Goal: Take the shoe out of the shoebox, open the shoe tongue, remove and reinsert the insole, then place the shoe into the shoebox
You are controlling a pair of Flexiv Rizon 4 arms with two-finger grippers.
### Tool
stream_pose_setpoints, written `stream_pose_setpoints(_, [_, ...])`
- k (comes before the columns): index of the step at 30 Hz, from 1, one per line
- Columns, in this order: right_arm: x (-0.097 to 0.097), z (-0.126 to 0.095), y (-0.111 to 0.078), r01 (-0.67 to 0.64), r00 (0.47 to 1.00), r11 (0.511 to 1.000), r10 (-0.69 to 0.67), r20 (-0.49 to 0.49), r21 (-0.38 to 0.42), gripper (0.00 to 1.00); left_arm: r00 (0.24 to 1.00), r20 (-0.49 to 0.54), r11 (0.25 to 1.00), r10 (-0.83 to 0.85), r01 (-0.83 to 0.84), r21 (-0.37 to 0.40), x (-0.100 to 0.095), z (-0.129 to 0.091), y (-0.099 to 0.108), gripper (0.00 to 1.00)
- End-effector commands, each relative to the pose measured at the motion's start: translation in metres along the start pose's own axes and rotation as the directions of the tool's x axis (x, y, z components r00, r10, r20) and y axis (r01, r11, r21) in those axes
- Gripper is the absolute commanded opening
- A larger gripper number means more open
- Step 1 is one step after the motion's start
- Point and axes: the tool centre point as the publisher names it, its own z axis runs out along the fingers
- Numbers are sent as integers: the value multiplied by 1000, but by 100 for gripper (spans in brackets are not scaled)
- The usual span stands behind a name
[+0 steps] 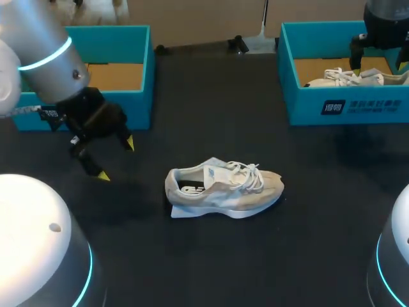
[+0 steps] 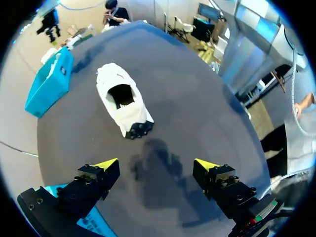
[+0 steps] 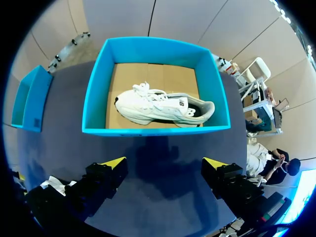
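Note:
A beige shoe (image 1: 223, 188) with white laces lies on the dark table near the middle, heel toward my left arm; a pale flat edge shows under its heel. In the left wrist view the shoe (image 2: 123, 98) lies well ahead of my left gripper (image 2: 157, 165), which hovers open and empty. From above, the left gripper (image 1: 116, 160) is left of the shoe, apart from it. My right gripper (image 3: 165, 163) is open and empty above the near wall of the right teal shoebox (image 3: 155, 131), which holds a second pale shoe (image 3: 163, 106).
A second teal shoebox (image 1: 144, 77) with a brown cardboard floor stands at the back left, just behind my left arm. The right shoebox (image 1: 348, 109) stands at the back right, with my right arm (image 1: 383, 25) above it.

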Motion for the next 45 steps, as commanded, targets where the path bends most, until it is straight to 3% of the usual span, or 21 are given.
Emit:
stream_pose_setpoints(1, [0,0,-1,0,1000,1000,0,0,-1,100,998,59,991,-32,24,133,11,3,15,100])
stream_pose_setpoints(11, [0,0,-1,0,1000,1000,0,0,-1,100,976,154,938,-152,93,335,17,10,34,100])
stream_pose_setpoints(22, [0,0,-1,0,1000,1000,0,0,-1,100,934,177,829,-311,176,530,21,23,49,100])
stream_pose_setpoints(35, [0,0,-1,0,1000,1000,0,0,-1,100,901,279,748,-331,70,660,29,36,59,100])
stream_pose_setpoints(45, [0,0,-1,0,1000,1000,0,0,-1,100,865,314,672,-390,35,739,20,56,62,100])
